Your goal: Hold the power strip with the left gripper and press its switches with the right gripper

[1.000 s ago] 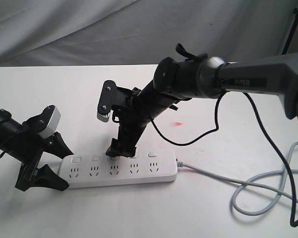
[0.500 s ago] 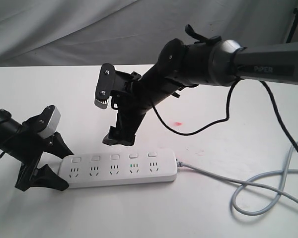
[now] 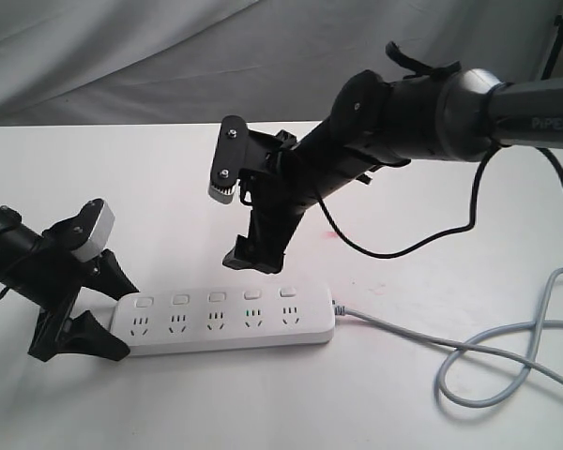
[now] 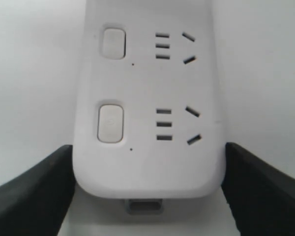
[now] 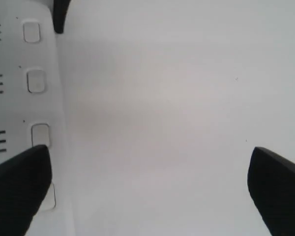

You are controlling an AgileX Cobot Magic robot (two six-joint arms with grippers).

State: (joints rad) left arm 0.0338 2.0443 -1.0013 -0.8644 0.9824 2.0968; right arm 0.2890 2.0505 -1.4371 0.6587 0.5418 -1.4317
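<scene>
The power strip (image 3: 227,336) lies flat on the white table (image 3: 150,187), towards its near edge, with its long axis running left to right. It has five sockets (image 3: 215,322) along its near side and five switches (image 3: 217,297) in a single row along its far side, one behind each socket. One grey cord (image 3: 394,327) leaves the strip's right end and loops over the table further right. The left gripper (image 3: 127,323) has its two black fingers (image 4: 29,196) set against the two long sides of the strip's left end, pinching it. Two switches and two sockets show in its wrist view. The right gripper (image 3: 256,261) hangs in the air above the third and fourth switches, apart from them, with its two fingers (image 5: 278,189) spread wide. Four switches show in its wrist view.
</scene>
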